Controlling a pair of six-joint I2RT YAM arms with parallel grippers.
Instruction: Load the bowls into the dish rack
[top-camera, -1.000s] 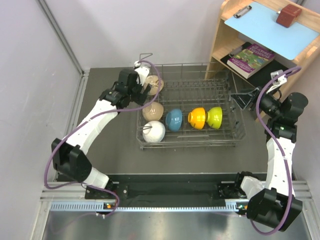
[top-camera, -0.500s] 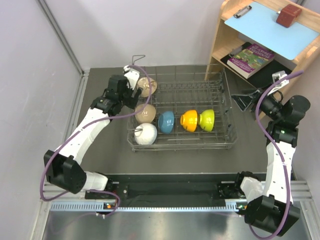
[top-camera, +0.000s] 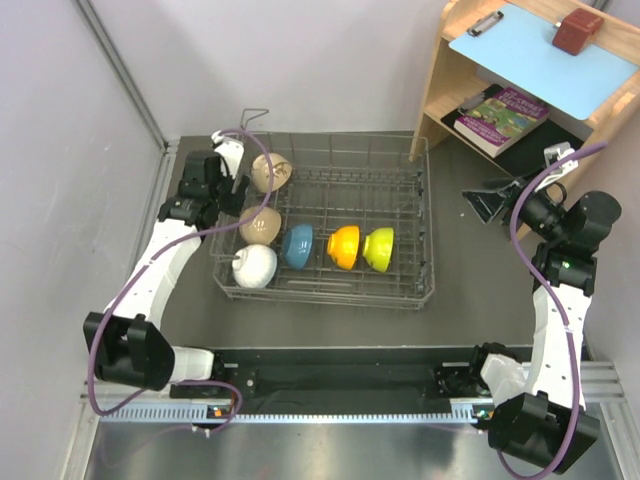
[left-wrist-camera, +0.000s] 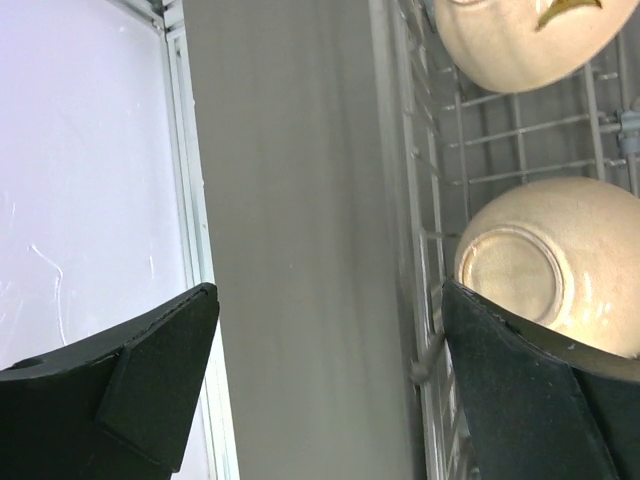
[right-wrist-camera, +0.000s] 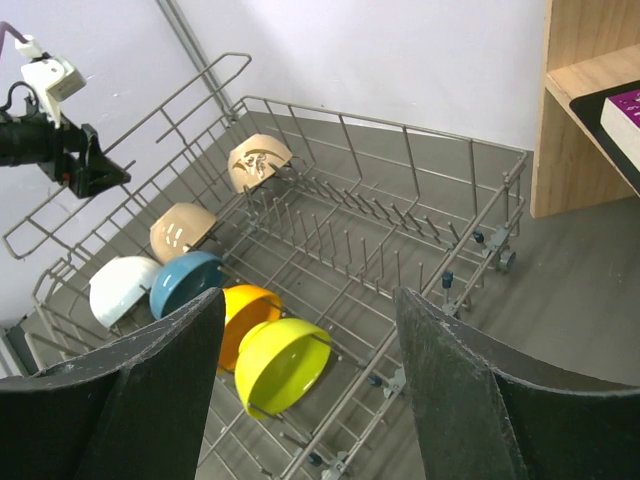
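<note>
Left gripper (left-wrist-camera: 328, 290) stands wide open and empty at the left wall of the dish rack (top-camera: 424, 220), one finger against the wire beside a beige bowl (left-wrist-camera: 530, 270); contact unclear. Right gripper (right-wrist-camera: 305, 300), jaws apart and empty, hovers well right of the rack. Four of the six bowls (top-camera: 297, 245) sit in its left half.
</note>
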